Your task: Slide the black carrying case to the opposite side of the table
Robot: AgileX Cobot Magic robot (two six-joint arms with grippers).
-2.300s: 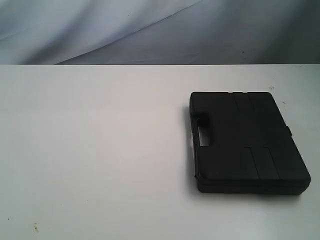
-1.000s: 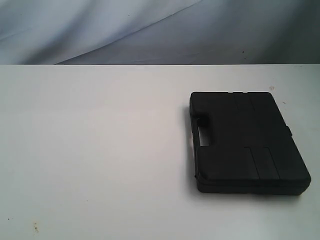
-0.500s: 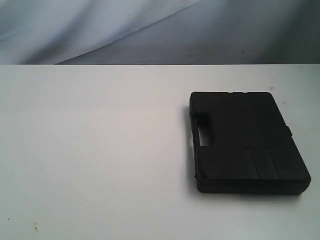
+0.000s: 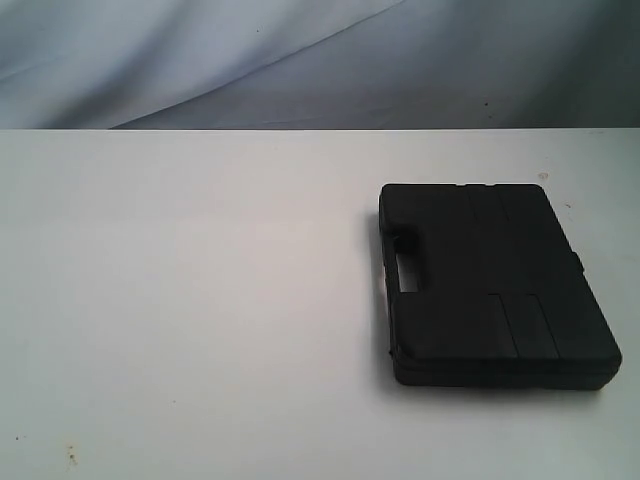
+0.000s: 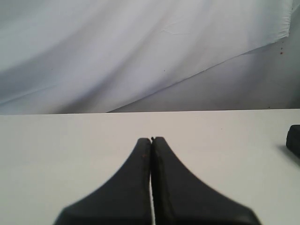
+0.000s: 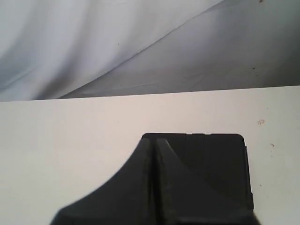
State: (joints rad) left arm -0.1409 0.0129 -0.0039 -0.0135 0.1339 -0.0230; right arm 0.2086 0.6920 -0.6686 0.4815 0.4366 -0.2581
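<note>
The black carrying case (image 4: 490, 283) lies flat on the right half of the white table (image 4: 200, 300), its handle slot facing the table's middle. Neither arm shows in the exterior view. In the left wrist view my left gripper (image 5: 151, 140) is shut with nothing in it, over bare table, and a corner of the case (image 5: 294, 140) shows at the frame's edge. In the right wrist view my right gripper (image 6: 153, 140) is shut and empty, in front of the case (image 6: 220, 159), which it partly hides.
A grey-white cloth backdrop (image 4: 300, 60) hangs behind the table's far edge. A few small specks (image 4: 70, 455) mark the tabletop near its front left, and another mark (image 6: 260, 122) lies beyond the case's far corner.
</note>
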